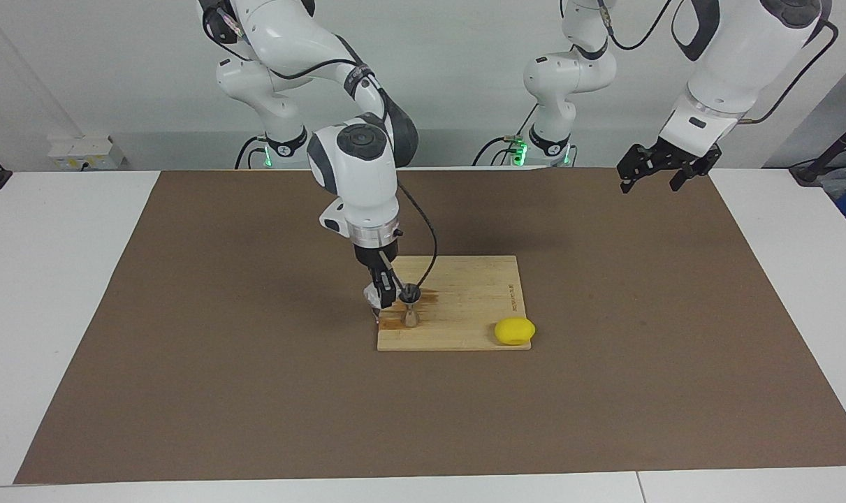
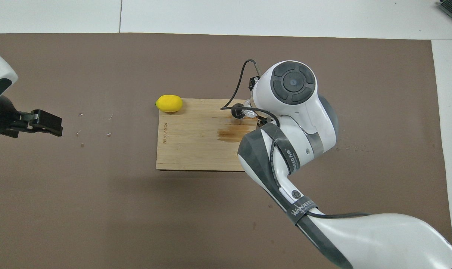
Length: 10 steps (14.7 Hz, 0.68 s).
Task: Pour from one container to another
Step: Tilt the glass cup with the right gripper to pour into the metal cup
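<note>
- The right gripper [image 1: 384, 297] is clamping the clear cup [image 1: 374, 297] from above, fingers closed on its wall, and is holding it low over the wooden board [image 1: 464, 293], at the jigger's 9 o'clock in the facing view.
- The clear cup is sitting just beside the jigger's rim; whether the two are touching cannot be told, nor whether the cup is tilting.
- Handling judgement: the cup is looking light, rigid, thin-walled and smooth, therefore slippery and crushable; a grip on the side wall near the rim is suiting it best.
- The jigger [image 1: 410, 306] is standing upright on the board, on the end toward the right arm: grey steel, hourglass-shaped, narrow at the waist, stiff, probably easy to tip on its small base.
- A dark wet-looking stain [image 2: 235, 133] is marking the pale, grained board beside the jigger.
- The lemon [image 1: 514, 330] is resting at the board's corner, at the jigger's 4 o'clock in the facing view: yellow, matte, oval.
- The brown mat [image 1: 185, 349] is covering the table under the board.
- The left gripper [image 1: 660, 175] is waiting with jaws apart, empty, over the mat at that arm's end.
</note>
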Motion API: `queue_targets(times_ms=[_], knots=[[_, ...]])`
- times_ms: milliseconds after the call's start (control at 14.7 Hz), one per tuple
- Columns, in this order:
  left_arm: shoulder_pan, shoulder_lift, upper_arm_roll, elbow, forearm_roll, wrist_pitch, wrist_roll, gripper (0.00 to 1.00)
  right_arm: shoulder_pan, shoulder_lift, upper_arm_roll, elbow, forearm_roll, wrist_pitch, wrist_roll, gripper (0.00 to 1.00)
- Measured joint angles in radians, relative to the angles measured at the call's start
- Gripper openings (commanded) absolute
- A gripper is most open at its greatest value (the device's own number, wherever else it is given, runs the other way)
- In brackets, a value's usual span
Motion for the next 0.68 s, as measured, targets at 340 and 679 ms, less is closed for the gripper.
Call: queue_targets(times_ms=[340, 679], knots=[[0.003, 0.000, 0.010, 0.000, 0.000, 0.000, 0.000, 1.00, 0.009, 0.006, 0.000, 0.000, -0.041, -0.007, 0.000, 0.00], [0.003, 0.000, 0.010, 0.000, 0.000, 0.000, 0.000, 1.00, 0.009, 0.013, 0.000, 0.057, -0.041, -0.084, 0.000, 0.00]])
